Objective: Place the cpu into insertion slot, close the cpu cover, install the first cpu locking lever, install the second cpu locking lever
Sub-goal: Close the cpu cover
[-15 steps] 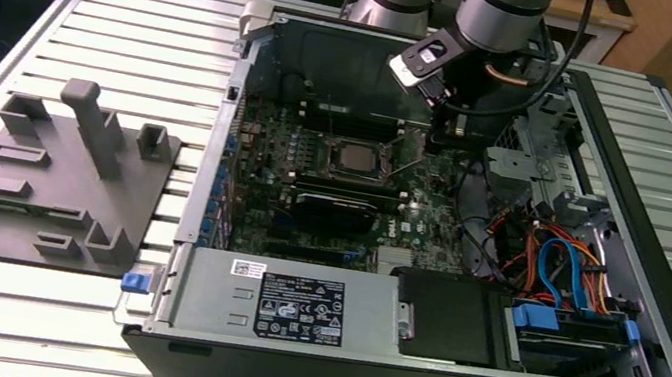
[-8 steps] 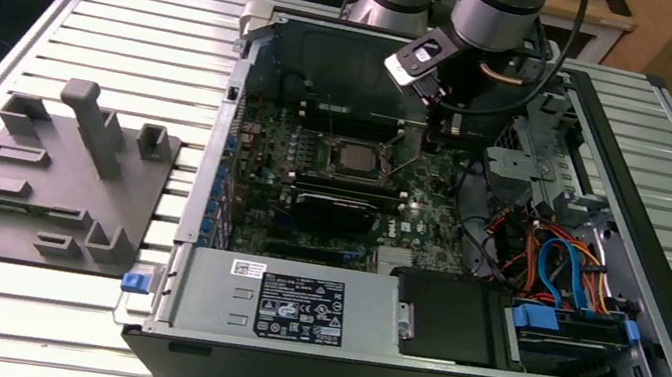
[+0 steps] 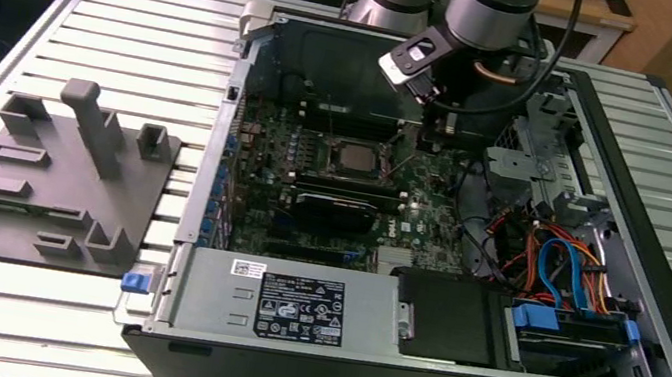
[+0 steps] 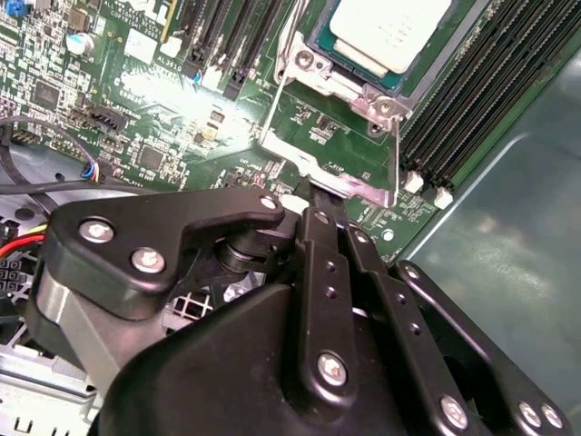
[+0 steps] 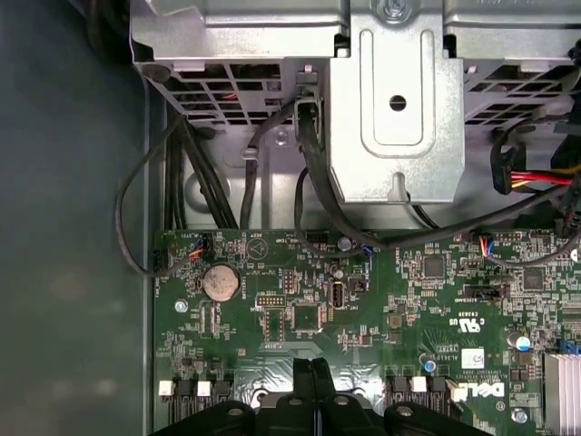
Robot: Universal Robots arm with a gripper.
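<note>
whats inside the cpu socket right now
A small flat square chip with a dull silver metal top sits inside the square silver-rimmed socket. It hides the socket's contacts beneath. The thin silver metal frame cover is swung open, not over it.

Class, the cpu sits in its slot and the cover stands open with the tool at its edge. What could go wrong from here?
1. The shut tool appears to meet the cpu cover only at its thin edge; it may slip off onto the green board.
2. The cpu lies bare in the insertion slot; a skewed cover could catch or shift it.
</note>
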